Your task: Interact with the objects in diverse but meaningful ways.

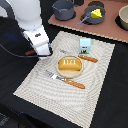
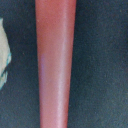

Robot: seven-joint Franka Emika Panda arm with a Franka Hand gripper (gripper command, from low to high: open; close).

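The reddish-brown sausage (image 2: 54,65) fills the wrist view, very close, on the dark table. In the exterior view only its end (image 1: 31,52) shows beside my gripper (image 1: 44,50), which is low over it at the placemat's left edge. The fingers are hidden, so I cannot tell whether they are open or shut. The orange-brown bread loaf (image 1: 69,64) lies on a small plate mid-mat. The white milk carton (image 1: 85,44) stands behind it. The yellow cheese wedge (image 1: 95,13) sits in the small grey saucepan (image 1: 88,19) on the brown board.
A striped placemat (image 1: 45,85) covers the table's middle. An orange-handled fork (image 1: 67,80) and knife (image 1: 85,57) lie beside the plate. A larger grey pot (image 1: 63,9) and a bowl (image 1: 123,18) stand on the back board. A black cable (image 1: 15,54) runs at the left.
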